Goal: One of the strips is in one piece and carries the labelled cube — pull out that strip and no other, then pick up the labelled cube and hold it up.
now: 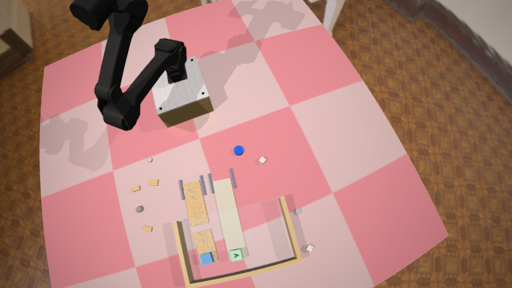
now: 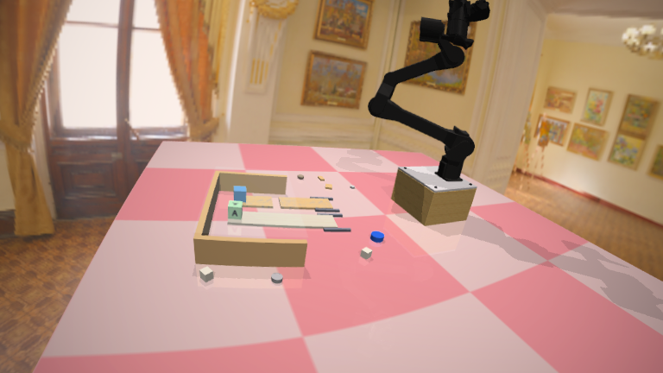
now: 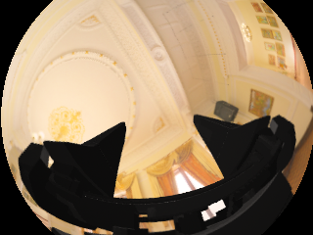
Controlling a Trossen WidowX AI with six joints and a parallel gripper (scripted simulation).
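Observation:
A pale cream strip (image 1: pixel 228 213) (image 2: pixel 288 220) lies in one piece, with a green cube marked A (image 1: pixel 236 255) (image 2: pixel 234 211) on its far end. Beside it, a speckled orange strip is split by a gap into a near piece (image 1: pixel 195 203) (image 2: pixel 304 203) and a far piece (image 1: pixel 204 240) (image 2: pixel 259 201). A plain blue cube (image 1: pixel 207 258) (image 2: pixel 239 193) sits at the far piece's end. My gripper (image 3: pixel 160 121) is open and empty, pointing up high above the base, far from strips and cubes. Its fingers are out of frame in the top view.
A three-sided wooden wall (image 1: pixel 245 273) (image 2: pixel 249 252) surrounds the cubes, open toward the base. Dark rails (image 1: pixel 233 178) (image 2: pixel 337 230) flank the strips' near ends. A blue disc (image 1: pixel 238 150) (image 2: pixel 376 237) and a white block (image 1: pixel 262 160) (image 2: pixel 366 253) lie nearer the base; several small pieces lie around.

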